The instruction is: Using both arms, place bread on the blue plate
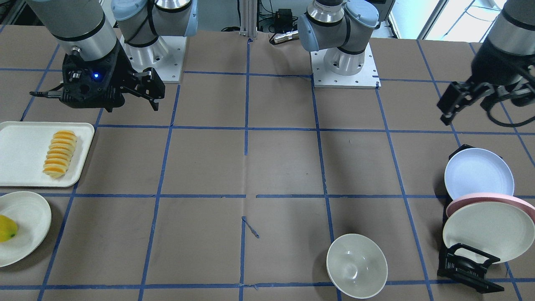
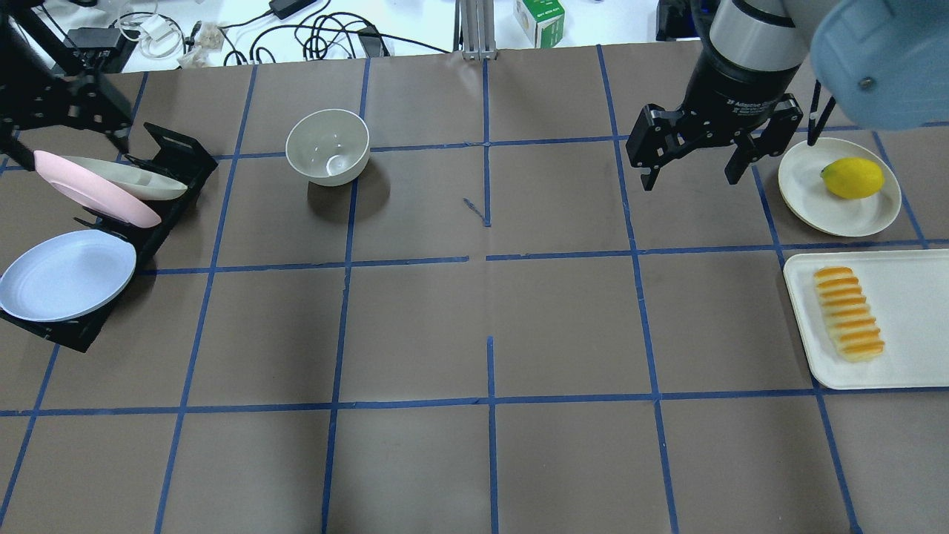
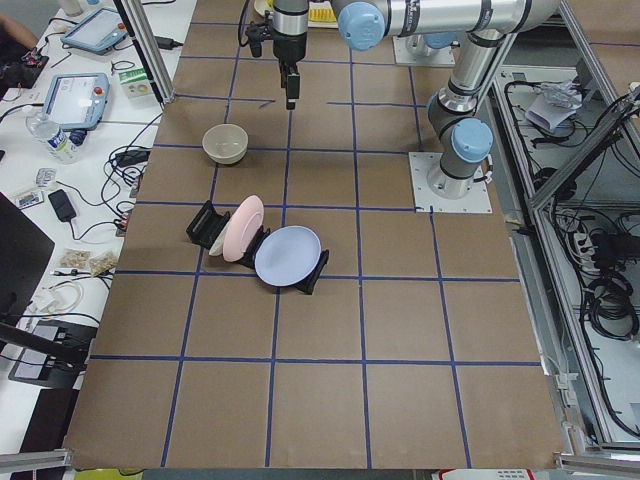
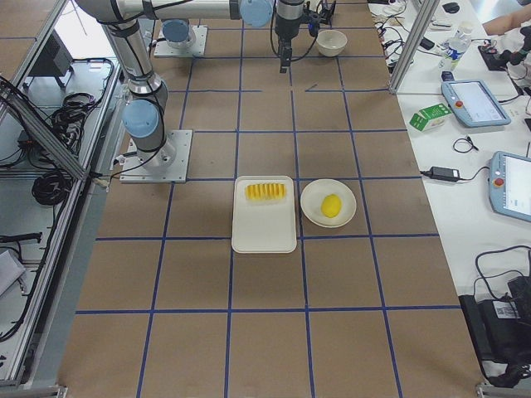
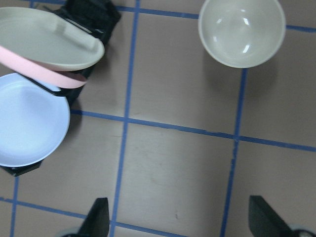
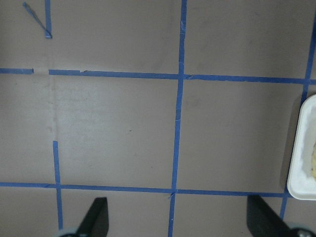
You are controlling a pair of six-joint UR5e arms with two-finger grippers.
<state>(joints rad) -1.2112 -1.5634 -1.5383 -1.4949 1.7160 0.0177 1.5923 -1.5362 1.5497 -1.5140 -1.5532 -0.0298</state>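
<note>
The bread (image 2: 850, 314) is a ridged orange-topped loaf lying on a white tray (image 2: 916, 334) at the table's right side; it also shows in the front view (image 1: 60, 153). The blue plate (image 2: 67, 274) leans in a black rack (image 2: 178, 152) at the far left, and shows in the left wrist view (image 5: 29, 126). My right gripper (image 2: 688, 178) is open and empty, hanging above the table, to the left of the tray and beyond it. My left gripper (image 5: 182, 222) is open and empty, high above the table beside the rack.
A pink plate (image 2: 96, 196) and a cream plate (image 2: 130, 176) also stand in the rack. A pale bowl (image 2: 328, 146) sits right of the rack. A yellow fruit (image 2: 852, 178) lies on a cream plate (image 2: 815, 200) beyond the tray.
</note>
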